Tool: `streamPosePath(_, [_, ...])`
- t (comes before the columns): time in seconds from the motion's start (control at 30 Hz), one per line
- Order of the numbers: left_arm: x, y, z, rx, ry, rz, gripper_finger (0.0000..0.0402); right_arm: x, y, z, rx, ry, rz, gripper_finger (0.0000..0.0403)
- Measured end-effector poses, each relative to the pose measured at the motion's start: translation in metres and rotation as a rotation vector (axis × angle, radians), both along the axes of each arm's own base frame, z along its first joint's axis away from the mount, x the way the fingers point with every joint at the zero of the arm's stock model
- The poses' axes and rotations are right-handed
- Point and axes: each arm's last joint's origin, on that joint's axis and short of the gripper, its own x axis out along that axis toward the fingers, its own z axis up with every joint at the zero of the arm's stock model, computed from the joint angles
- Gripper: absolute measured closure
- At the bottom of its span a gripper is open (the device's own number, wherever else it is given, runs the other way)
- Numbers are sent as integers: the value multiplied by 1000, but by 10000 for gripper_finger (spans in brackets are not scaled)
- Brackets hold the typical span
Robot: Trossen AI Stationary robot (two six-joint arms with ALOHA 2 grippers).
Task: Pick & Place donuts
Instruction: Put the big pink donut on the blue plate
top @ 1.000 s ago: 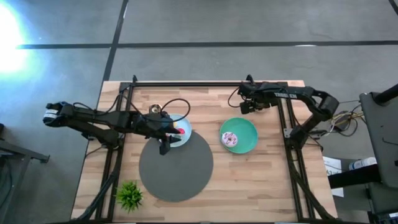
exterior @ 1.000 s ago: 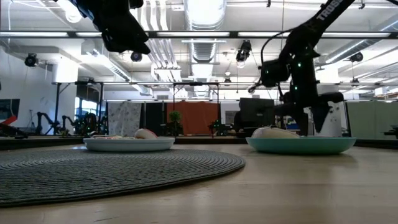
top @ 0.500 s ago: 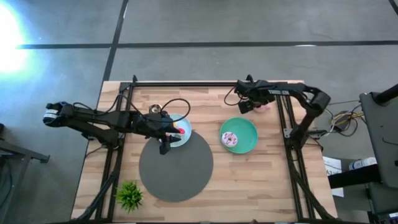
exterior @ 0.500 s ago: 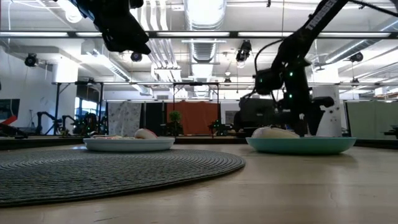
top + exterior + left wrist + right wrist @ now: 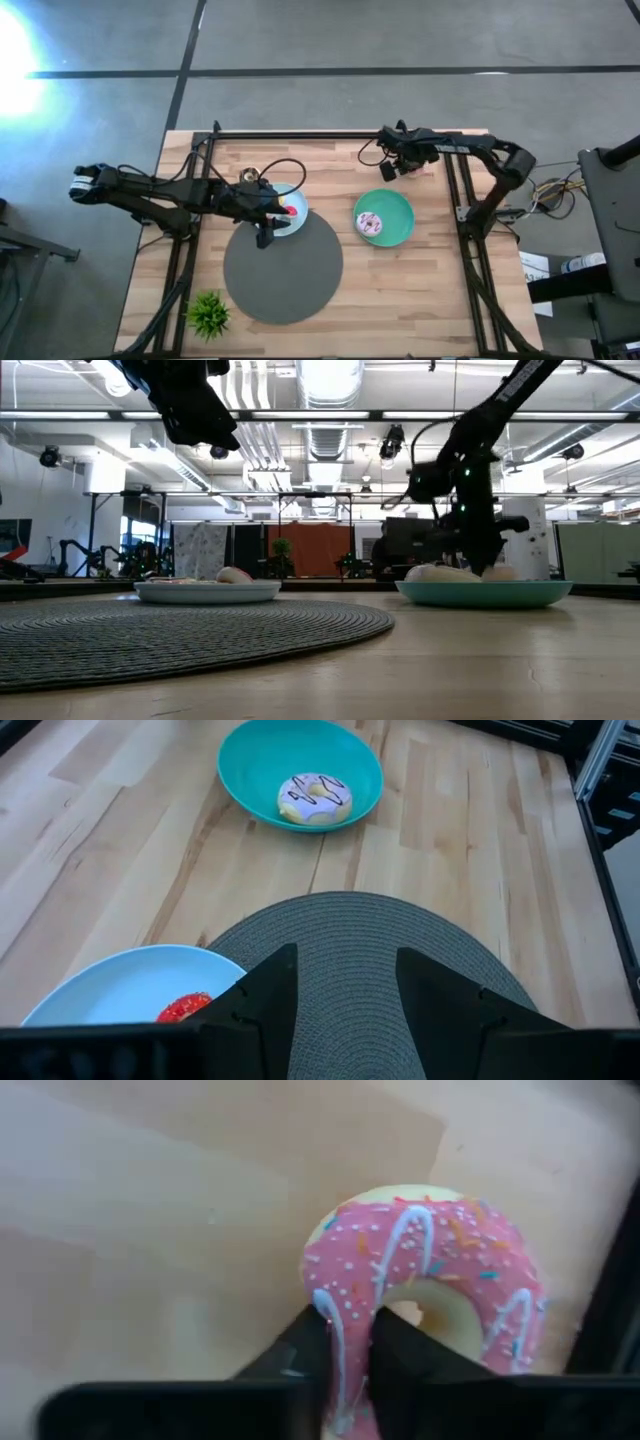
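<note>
Counting three donuts (image 5: 425, 1295), two plates (image 5: 400, 228)

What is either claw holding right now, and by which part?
The right claw is shut on the pink donut, pinching one side of its ring. The left claw is open above the blue plate, holding nothing.

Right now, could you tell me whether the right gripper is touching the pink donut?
Touching. The right wrist view shows the right gripper with both fingers pressed onto the rim of the pink donut, with no gap between them.
</note>
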Motion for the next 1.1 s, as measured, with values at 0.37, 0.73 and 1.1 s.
streamPosePath(0.37, [0, 0, 0, 65, 4, -32, 257, 21, 90, 70, 32, -313, 274, 382])
streamPosePath(0.73, [0, 1, 0, 82, 4, -28, 257, 57, 118, 24, 188, -280, 184, 361])
streamPosePath(1.1, [-20, 3, -1, 72, 111, 21, 257, 84, 122, 36, 117, -291, 275, 232])
